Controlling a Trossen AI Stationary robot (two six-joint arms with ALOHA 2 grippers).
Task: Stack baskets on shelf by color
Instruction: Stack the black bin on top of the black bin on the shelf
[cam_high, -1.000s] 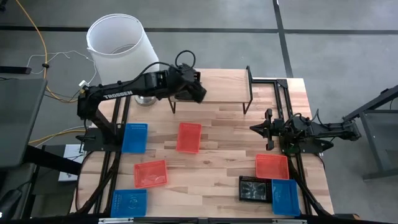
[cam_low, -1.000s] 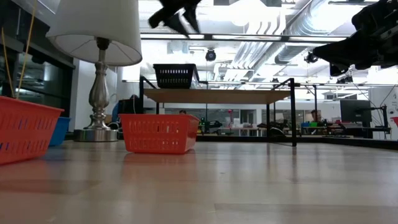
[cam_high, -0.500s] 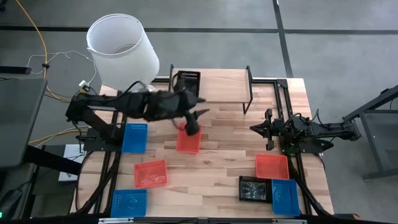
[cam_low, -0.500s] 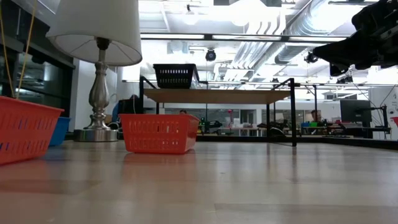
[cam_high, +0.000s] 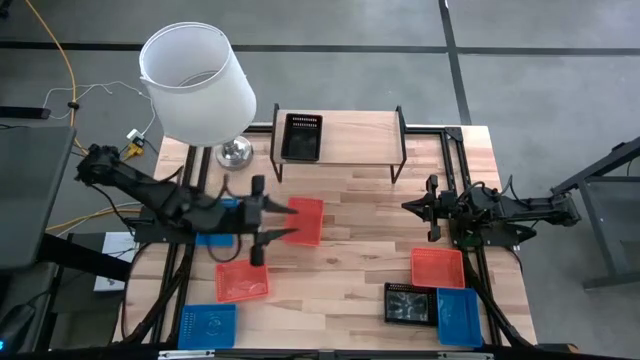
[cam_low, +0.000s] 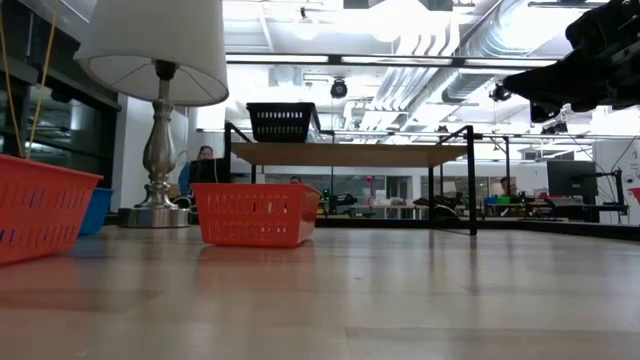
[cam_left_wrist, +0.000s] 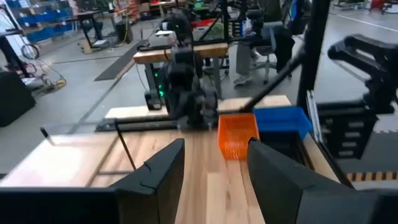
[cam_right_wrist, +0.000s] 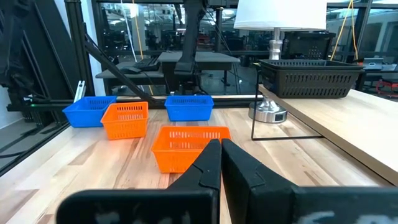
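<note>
While the high view showed us eight baskets, the low view caught only four. We counted two black: one (cam_high: 301, 137) on the shelf (cam_high: 350, 135), one (cam_high: 408, 304) on the counter (cam_high: 360, 230). Three red ones (cam_high: 305, 220) and three blue (cam_high: 459, 316) lay on the counter. The left tool (cam_high: 258, 221) hung open and empty over the counter beside the middle red basket. The right tool (cam_high: 431, 208) stayed closed, empty.

The left gripper (cam_left_wrist: 211, 168) hung with fingers (cam_left_wrist: 163, 171) apart above the counter (cam_left_wrist: 81, 155); ahead sat an orange basket (cam_left_wrist: 236, 135) beside a blue basket (cam_left_wrist: 283, 121).
</note>
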